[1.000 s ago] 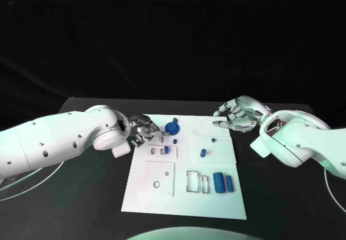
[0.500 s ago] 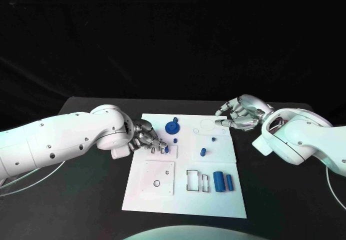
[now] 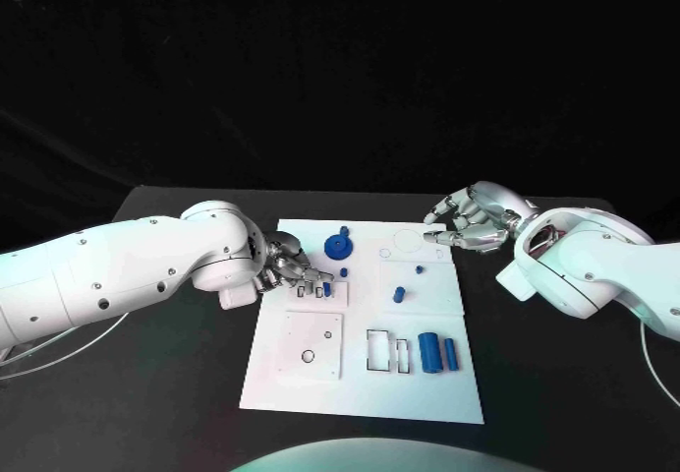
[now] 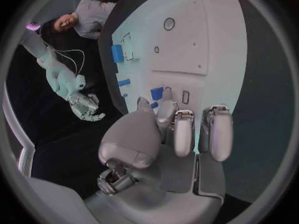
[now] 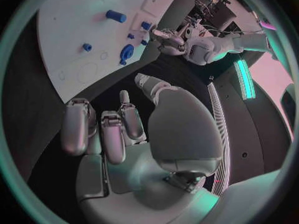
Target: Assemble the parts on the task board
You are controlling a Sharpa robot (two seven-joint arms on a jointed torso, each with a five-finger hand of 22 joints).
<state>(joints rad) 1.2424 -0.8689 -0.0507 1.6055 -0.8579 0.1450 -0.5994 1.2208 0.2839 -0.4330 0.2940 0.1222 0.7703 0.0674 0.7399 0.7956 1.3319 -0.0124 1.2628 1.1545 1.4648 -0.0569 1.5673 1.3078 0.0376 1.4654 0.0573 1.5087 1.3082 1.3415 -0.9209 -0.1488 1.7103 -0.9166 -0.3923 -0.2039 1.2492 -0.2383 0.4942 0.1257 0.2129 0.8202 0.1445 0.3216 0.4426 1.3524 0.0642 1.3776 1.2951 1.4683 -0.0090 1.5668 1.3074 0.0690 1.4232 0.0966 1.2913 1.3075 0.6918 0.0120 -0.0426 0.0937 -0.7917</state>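
L hand (image 3: 291,267) sat at the task board (image 3: 425,388)'s left edge, fingertips (image 4: 167,108) apart beside a small blue part (image 4: 156,93) over the slotted block there, prob lining up to grip it. R hand (image 3: 475,224) hovered at the board's far right corner, fingers curled in, nothing in them, likely waiting. Board was flat matte white plastic w/ rect cutouts and round holes. Other parts: blue gear-like piece (image 3: 337,246) near the far edge, short blue peg (image 3: 400,293) mid-board, two blue rect bars (image 3: 438,355) near the right edge by an empty slot. Table (image 3: 170,413) was matte black.
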